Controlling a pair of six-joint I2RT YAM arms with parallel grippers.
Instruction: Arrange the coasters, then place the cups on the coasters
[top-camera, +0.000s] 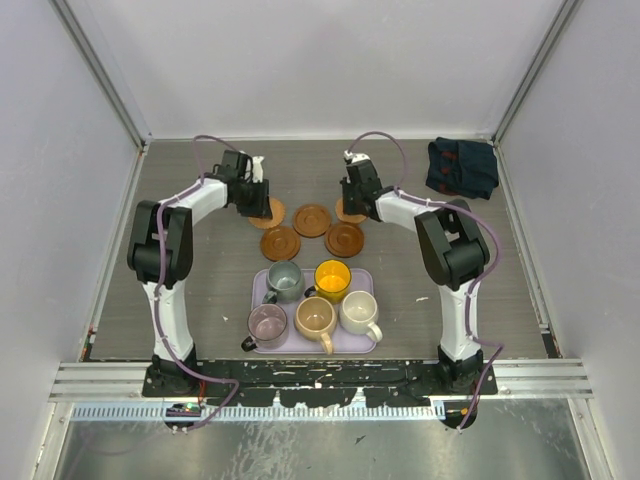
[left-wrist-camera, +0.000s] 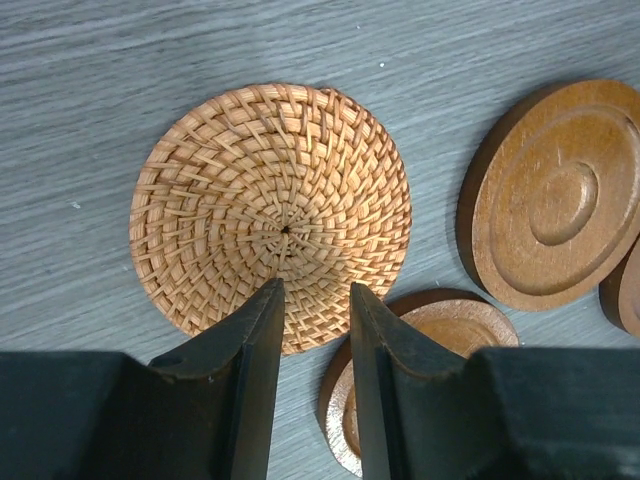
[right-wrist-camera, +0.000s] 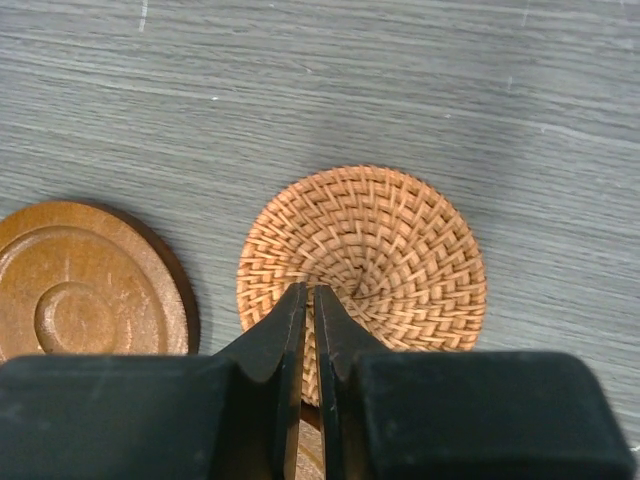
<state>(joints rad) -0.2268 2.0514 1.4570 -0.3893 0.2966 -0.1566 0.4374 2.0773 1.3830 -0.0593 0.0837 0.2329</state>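
Five coasters lie flat in a cluster at the back of the table. One woven coaster (top-camera: 274, 212) (left-wrist-camera: 270, 200) lies under my left gripper (top-camera: 250, 190) (left-wrist-camera: 315, 290), which hovers open over its near edge, holding nothing. The other woven coaster (top-camera: 350, 214) (right-wrist-camera: 370, 250) lies under my right gripper (top-camera: 356, 188) (right-wrist-camera: 310, 292), whose jaws stand a narrow slit apart, empty. Three wooden coasters (top-camera: 312, 220) (top-camera: 280, 242) (top-camera: 345, 239) sit between them. The grey-green cup (top-camera: 283, 281), yellow cup (top-camera: 332, 280), purple cup (top-camera: 267, 324), tan cup (top-camera: 316, 318) and cream cup (top-camera: 358, 313) stand on the tray.
The lavender tray (top-camera: 363, 281) lies between the arm bases at the near middle. A dark blue cloth (top-camera: 462, 167) is bunched in the back right corner. Grey walls close in the table on three sides.
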